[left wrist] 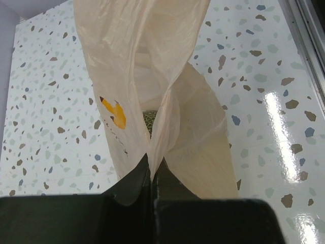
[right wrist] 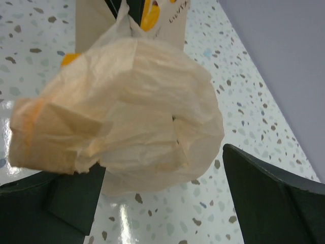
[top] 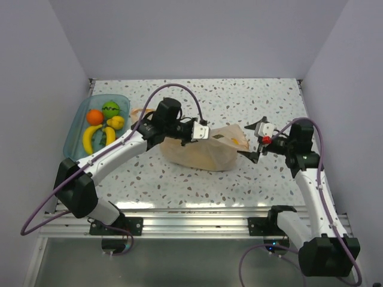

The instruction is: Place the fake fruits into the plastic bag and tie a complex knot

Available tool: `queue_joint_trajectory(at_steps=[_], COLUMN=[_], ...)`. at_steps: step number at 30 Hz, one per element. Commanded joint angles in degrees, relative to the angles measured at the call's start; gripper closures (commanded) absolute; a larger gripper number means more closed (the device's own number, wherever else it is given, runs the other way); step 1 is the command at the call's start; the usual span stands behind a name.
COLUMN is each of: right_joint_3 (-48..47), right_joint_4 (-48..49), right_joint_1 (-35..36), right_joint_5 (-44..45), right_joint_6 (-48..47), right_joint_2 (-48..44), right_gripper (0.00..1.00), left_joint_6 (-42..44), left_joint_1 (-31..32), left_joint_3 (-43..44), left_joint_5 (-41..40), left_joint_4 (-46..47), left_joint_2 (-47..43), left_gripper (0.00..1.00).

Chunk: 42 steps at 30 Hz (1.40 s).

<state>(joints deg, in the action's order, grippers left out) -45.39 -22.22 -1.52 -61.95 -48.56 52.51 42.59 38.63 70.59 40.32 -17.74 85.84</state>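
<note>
The peach-orange plastic bag (top: 203,152) lies in the middle of the table. My left gripper (top: 201,132) is shut on a fold of its film (left wrist: 152,152) at the top left and holds it up. A grey-green melon (left wrist: 148,119) shows inside the bag. My right gripper (top: 252,143) stands open at the bag's right end, and the crumpled film (right wrist: 137,117) bulges between its fingers (right wrist: 274,198). An orange (top: 94,116), a green ball (top: 110,109), bananas (top: 91,138) and a small yellow piece (top: 116,122) lie apart at the left. No knot is in view.
The loose fruits sit in a clear blue tray (top: 74,130) against the left wall. A bit of bag handle (top: 140,112) pokes out behind the left arm. White walls close in the left, far and right sides of the speckled table (top: 239,95).
</note>
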Motion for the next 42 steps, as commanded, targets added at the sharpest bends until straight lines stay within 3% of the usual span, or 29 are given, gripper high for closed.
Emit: queue_joint_trajectory(at_steps=[1,11,13,17,18,19,21,25,31,39,42], right_joint_3=[0.65,0.3,0.73,-0.04,-0.58,-0.93,-1.98,-4.0,-1.47,-2.51,-2.25], right_joint_4=[14.21,23.78,28.69,35.21,35.31,36.62,36.37,31.56,29.51,26.88,26.87], right_joint_1=[2.99,10.83,10.92,10.84,10.92,10.84,10.84,10.84,10.84,10.75,10.75], right_joint_5=[-6.17,-2.21,-1.16,1.66,1.92,3.06,5.08,10.53,19.49,24.51,19.62], right_joint_6=[8.12,11.89,17.59,31.65,36.12,39.03,45.81,56.71,70.6,84.05,85.74], right_joint_2=[0.22,6.64,7.17,8.22,8.4,8.83,9.19,10.76,12.09,15.95,17.27], right_gripper=[0.01,0.02,0.1,0.46,0.58,0.82,0.99,1.0,1.0,1.0,1.0], left_joint_6=[-0.23,-0.57,-1.89,-4.09,-4.53,-4.71,-5.75,-1.65,3.64,5.32,1.11], left_joint_1=[-0.31,-0.31,-0.31,-0.14,0.12,0.13,0.82,4.51,12.07,16.04,14.9], left_joint_3=[1.13,3.24,2.8,-1.05,-2.02,-4.12,-6.24,-15.27,-27.95,-26.56,-24.37], left_joint_5=[5.03,8.03,7.76,4.26,2.77,0.92,-2.33,-15.12,-28.86,-39.69,-35.6], left_joint_4=[1.66,1.56,2.79,6.56,8.58,9.64,12.88,16.76,31.97,35.93,34.62], left_joint_2=[-1.12,2.31,2.4,1.17,0.82,0.38,-1.02,-4.53,-5.35,2.83,3.28], left_gripper=[1.0,1.0,1.0,1.0,1.0,1.0,1.0,1.0,1.0,1.0,1.0])
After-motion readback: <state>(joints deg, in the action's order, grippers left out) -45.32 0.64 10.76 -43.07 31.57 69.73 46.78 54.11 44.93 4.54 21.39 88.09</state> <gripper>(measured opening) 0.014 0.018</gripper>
